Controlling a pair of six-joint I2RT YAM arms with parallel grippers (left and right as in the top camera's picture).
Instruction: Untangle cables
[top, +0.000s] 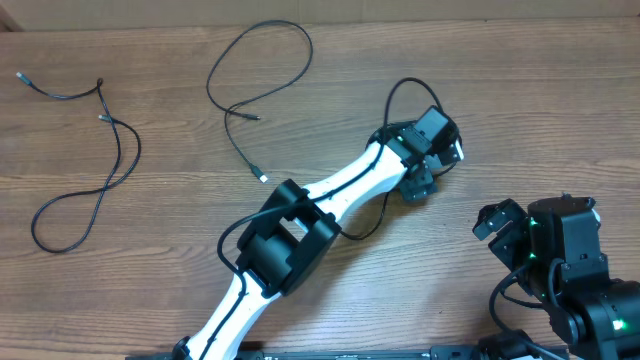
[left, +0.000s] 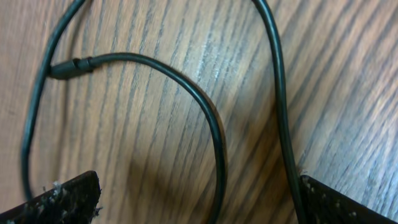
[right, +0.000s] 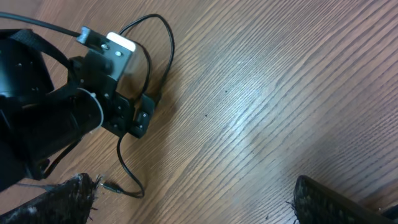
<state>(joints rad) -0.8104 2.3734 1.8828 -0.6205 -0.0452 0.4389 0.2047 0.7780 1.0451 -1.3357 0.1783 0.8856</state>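
You are looking at thin black cables (top: 210, 82) lying separately on the table (top: 560, 100). Your left end effector (left: 199, 199) is hovering wide open over one strand (left: 217, 137), and your right end effector (right: 199, 202) is gaping wide too.

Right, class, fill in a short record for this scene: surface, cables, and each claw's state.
surface: wooden table
cables: three thin black strands, separate
far-left cable: loose loop
middle cable: loose loop
third cable: curves on the surface below left claw
left claw: open, nothing gripped
right claw: open, holding nothing
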